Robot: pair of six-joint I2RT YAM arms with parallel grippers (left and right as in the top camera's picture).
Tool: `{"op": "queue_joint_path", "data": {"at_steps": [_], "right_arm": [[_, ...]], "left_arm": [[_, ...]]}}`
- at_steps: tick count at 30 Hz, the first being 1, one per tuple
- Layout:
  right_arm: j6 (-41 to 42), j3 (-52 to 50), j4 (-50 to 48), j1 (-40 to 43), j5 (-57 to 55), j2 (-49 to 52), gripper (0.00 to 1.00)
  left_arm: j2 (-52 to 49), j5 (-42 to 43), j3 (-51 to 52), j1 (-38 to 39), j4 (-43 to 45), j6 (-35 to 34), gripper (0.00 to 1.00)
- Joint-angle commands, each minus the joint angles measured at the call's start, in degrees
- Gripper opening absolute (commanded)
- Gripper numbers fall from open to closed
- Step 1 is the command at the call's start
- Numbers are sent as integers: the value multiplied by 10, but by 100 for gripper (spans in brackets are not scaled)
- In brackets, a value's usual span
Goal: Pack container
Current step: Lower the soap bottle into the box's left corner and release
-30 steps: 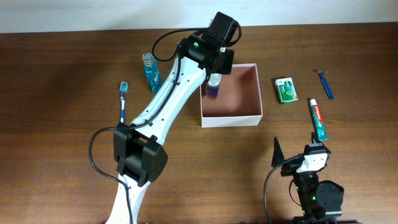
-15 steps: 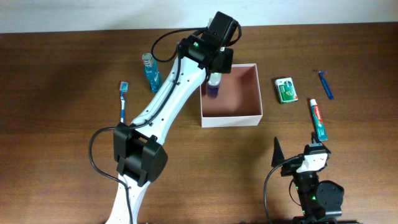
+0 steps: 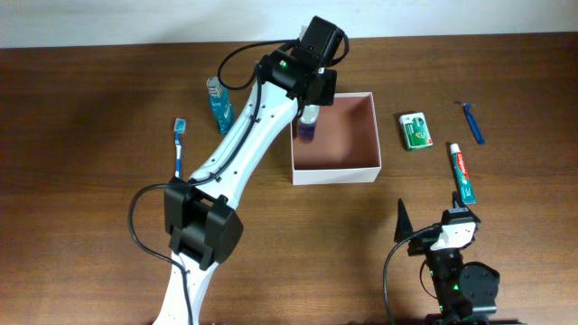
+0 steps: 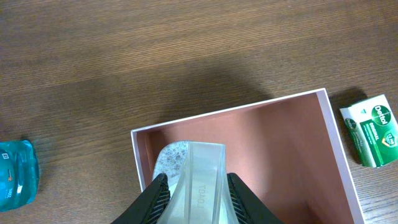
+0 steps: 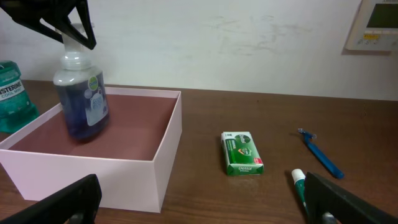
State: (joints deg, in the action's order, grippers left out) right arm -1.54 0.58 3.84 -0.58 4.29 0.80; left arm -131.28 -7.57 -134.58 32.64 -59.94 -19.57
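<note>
The container (image 3: 368, 168) is a square white-walled box with a pinkish-brown inside, mid-table; it also shows in the left wrist view (image 4: 292, 143) and the right wrist view (image 5: 166, 155). My left gripper (image 4: 198, 196) is shut on a clear bottle of dark blue liquid (image 5: 82, 99) and holds it upright in the container's back-left corner (image 3: 310, 125). My right gripper (image 5: 199, 208) is open and empty, raised well above the table near its front edge, to the right of the container (image 3: 432, 236).
A teal mouthwash bottle (image 3: 218, 102) and a blue toothbrush (image 3: 179, 144) lie left of the container. A green packet (image 3: 416, 130), a toothpaste tube (image 3: 462, 171) and a blue razor (image 3: 471, 120) lie right of it.
The left gripper with the bottle has shifted very slightly left toward the container's wall. The right arm has not moved.
</note>
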Motion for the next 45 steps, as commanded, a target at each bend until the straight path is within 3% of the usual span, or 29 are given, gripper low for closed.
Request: {"op": "queue_joint_path", "data": {"at_steps": [1, 35, 36, 37, 45], "right_arm": [[0, -3, 3, -5, -5, -6, 99], [0, -3, 3, -5, -5, -6, 99], [0, -3, 3, -5, -5, -6, 99], [0, -3, 3, -5, -5, -6, 99], [0, -3, 3, -5, -5, -6, 99]], "left_arm": [[-1, -9, -13, -7, 4, -8, 15], [-21, -8, -13, -10, -7, -8, 17], [-21, -8, -13, -10, -7, -8, 32], [-21, -8, -13, -10, -7, -8, 38], [-21, -9, -13, -12, -5, -7, 38]]}}
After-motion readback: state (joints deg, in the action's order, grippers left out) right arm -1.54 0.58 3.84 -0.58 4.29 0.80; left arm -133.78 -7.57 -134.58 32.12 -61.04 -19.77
